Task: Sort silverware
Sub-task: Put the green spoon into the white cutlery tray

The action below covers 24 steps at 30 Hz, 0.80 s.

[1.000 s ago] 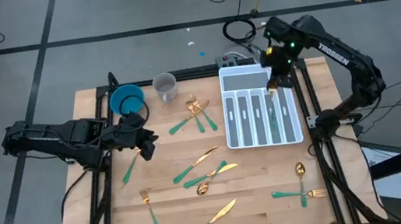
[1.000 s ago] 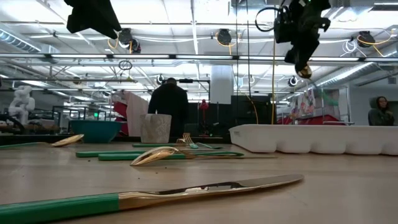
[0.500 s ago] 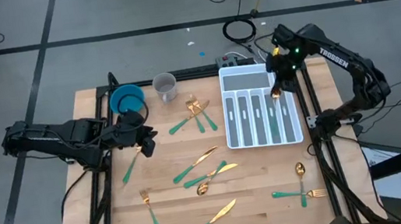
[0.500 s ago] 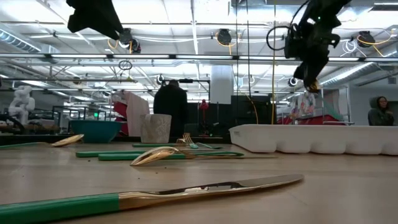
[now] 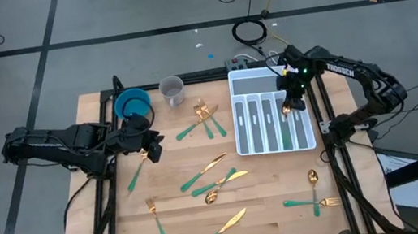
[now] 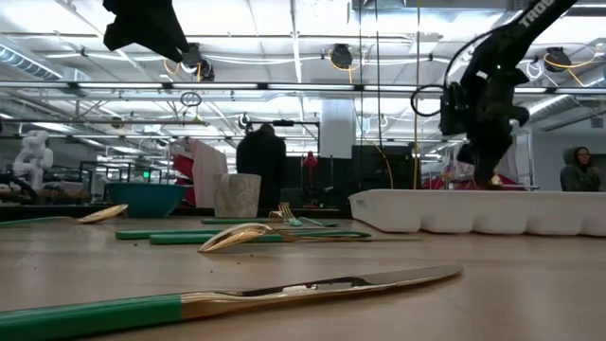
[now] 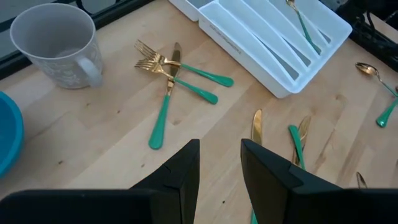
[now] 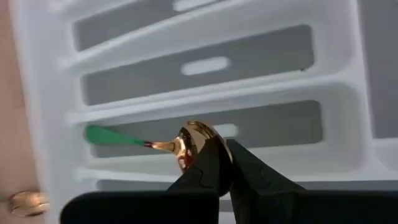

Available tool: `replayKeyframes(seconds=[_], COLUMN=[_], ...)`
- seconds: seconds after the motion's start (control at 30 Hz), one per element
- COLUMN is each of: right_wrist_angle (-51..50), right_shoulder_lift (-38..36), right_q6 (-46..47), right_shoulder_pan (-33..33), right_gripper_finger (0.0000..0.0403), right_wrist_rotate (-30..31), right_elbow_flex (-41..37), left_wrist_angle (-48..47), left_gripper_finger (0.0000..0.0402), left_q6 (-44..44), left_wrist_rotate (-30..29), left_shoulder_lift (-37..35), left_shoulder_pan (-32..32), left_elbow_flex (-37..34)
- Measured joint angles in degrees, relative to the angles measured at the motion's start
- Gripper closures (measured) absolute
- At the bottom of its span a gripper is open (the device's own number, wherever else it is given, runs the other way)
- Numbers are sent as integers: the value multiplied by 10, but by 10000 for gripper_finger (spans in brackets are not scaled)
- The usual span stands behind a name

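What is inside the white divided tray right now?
The white divided tray holds one teal-handled spoon in a right-hand slot; the other visible slots look bare. The right gripper, shut on that spoon's gold bowl, covers part of that slot.

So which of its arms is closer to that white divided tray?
The right. Its end effector hangs directly over the white tray, holding a spoon. The left end effector hovers well off to the side, past the forks.

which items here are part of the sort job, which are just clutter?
Job: loose silverware on the table; spoon in right gripper; white tray.
Lying about: blue bowl, grey mug. Left gripper waits open.
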Motion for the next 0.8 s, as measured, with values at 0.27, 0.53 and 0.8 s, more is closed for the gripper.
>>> replayKeyframes(seconds=[0.27, 0.53, 0.8], right_wrist_angle=[65, 104, 100], right_shoulder_lift=[2, 2, 2], right_q6=[25, 24, 23], right_shoulder_pan=[2, 1, 5], right_gripper_finger=[401, 353, 303], right_wrist_rotate=[46, 83, 97], right_elbow_flex=[-16, -16, -16], left_wrist_angle=[0, 0, 1], left_gripper_finger=[279, 278, 279], left_q6=[0, 0, 0], left_wrist_rotate=[-3, -2, 3], left_shoulder_lift=[5, 28, 48], left_shoulder_pan=[0, 0, 0], left_elbow_flex=[0, 0, 0])
